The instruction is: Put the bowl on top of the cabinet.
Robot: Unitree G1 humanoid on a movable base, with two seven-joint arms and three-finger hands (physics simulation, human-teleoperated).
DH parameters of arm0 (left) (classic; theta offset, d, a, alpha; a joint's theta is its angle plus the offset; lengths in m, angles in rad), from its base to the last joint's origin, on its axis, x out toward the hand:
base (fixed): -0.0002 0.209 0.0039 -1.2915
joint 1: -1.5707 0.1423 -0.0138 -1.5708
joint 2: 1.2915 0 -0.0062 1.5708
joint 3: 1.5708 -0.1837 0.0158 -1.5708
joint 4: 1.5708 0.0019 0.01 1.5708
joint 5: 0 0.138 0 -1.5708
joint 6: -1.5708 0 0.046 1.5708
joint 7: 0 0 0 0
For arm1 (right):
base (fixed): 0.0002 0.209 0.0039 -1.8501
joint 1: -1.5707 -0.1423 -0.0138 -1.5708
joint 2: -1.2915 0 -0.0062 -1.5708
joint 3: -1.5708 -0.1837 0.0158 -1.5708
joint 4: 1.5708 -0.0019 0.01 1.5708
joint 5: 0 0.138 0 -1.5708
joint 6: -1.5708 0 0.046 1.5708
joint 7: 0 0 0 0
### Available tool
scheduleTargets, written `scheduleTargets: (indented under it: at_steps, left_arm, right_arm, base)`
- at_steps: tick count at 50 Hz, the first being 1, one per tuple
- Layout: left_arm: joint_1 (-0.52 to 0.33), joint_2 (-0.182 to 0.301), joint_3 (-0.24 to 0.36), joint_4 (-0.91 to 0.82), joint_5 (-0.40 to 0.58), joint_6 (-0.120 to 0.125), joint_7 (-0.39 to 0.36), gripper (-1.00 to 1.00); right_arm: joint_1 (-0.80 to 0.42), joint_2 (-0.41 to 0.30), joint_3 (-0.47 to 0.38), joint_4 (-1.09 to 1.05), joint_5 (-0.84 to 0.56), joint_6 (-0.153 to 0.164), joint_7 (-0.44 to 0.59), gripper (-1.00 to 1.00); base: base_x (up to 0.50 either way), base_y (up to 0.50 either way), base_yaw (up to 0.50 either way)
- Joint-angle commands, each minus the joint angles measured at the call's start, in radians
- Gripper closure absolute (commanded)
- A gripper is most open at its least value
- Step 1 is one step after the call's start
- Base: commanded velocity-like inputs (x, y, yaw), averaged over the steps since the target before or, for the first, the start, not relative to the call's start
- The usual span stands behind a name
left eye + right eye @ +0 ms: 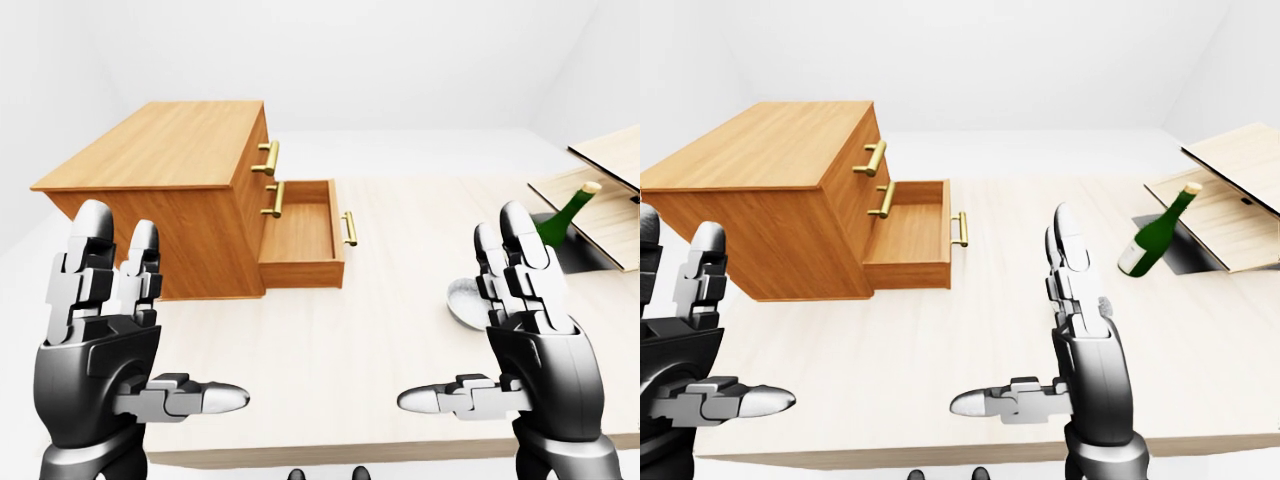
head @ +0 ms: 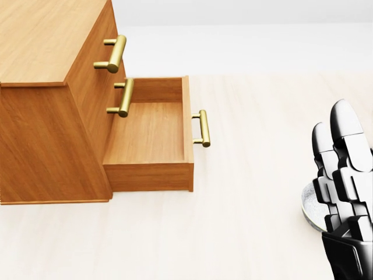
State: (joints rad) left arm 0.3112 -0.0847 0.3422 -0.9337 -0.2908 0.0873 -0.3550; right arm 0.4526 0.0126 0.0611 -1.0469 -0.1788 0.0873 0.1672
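Observation:
The wooden cabinet [image 1: 170, 150] stands at the left of the table, its flat top bare and its lowest drawer [image 1: 300, 235] pulled out and empty. The speckled grey bowl [image 1: 460, 302] rests on the table right of the drawer. My right hand's fingers [image 1: 520, 270] hide most of it. The head view shows only a sliver of the bowl [image 2: 309, 208] at the lower right. My right hand [image 1: 475, 330] is open, upright, just to the near side of the bowl. At the lower left my left hand [image 1: 150, 320] is raised and open, holding nothing.
A green bottle [image 1: 1155, 240] stands on the table at the right. Beside it are light wooden panels [image 1: 610, 175] over a dark opening [image 1: 585, 258]. The table's near edge [image 1: 330, 455] runs along the bottom.

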Motion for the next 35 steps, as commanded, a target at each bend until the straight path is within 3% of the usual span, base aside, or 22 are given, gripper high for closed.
scheduleTargets:
  at_steps: [1, 17, 22, 27, 30, 35]
  left_arm:
    - [-0.003, 0.002, 0.005, 0.003, -0.001, 0.0, 0.001, -1.0]
    - [0.005, -0.004, 0.001, -0.006, 0.003, 0.0, -0.004, -1.0]
    - [0.01, -0.005, -0.008, -0.011, 0.008, 0.0, -0.005, -1.0]
    - [0.006, -0.002, -0.002, -0.022, -0.002, 0.0, -0.006, -1.0]
    - [-0.005, 0.002, 0.005, -0.009, -0.007, 0.0, -0.006, -1.0]
    - [-0.004, 0.003, 0.022, -0.023, -0.025, 0.0, -0.01, -1.0]
  right_arm:
    - [0.0, -0.001, 0.006, 0.0, -0.025, 0.0, 0.004, -0.99]
    - [-0.001, 0.002, -0.002, 0.0, -0.017, 0.0, 0.007, -1.0]
    - [-0.008, 0.01, -0.029, 0.0, 0.03, 0.0, 0.006, -0.99]
    - [0.013, -0.009, 0.022, 0.0, 0.008, 0.0, -0.025, -0.99]
    - [0.059, -0.004, -0.007, 0.0, 0.045, 0.0, -0.014, -0.99]
    - [0.153, -0.042, -0.163, 0.0, 0.202, 0.0, -0.005, -1.0]
  base:
    - [0.5, 0.34, 0.0]
    - [0.27, 0.5, 0.0]
    - [0.05, 0.01, 0.0]
    - [0.0, 0.0, 0.0]
    - [0.0, 0.0, 0.0]
    - [0.0, 0.0, 0.0]
